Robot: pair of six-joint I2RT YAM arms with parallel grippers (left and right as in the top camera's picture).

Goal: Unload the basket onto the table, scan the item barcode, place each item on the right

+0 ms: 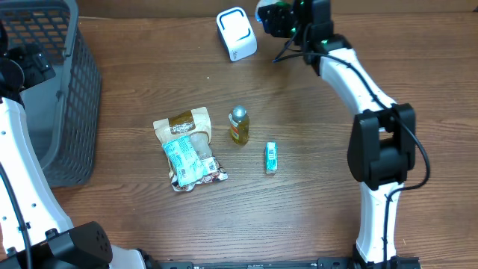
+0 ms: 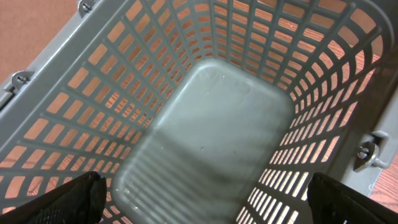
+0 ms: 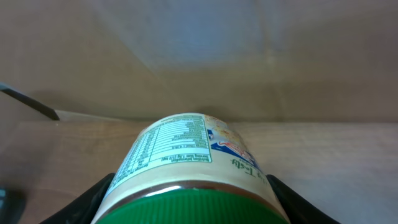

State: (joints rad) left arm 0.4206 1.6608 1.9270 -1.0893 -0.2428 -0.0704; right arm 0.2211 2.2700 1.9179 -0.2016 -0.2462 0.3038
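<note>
Right wrist view: our right gripper (image 3: 193,202) is clamped around a cream-labelled round jar with a green lid (image 3: 186,149). In the overhead view it sits at the top of the frame, just beside the white box-shaped scanner (image 1: 237,33). We judge the pickup done and the scan itself unconfirmed. Our left gripper (image 2: 205,208) hangs spread wide and empty over the grey plastic basket (image 2: 186,62).

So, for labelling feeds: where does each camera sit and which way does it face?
Overhead: above the table, looking straight down; both arms show.
Left wrist: on the left gripper, looking down into the basket; open fingertips show.
Right wrist: on the right gripper, looking along the held jar; fingers show.
Shared: overhead also shows the basket.
</note>
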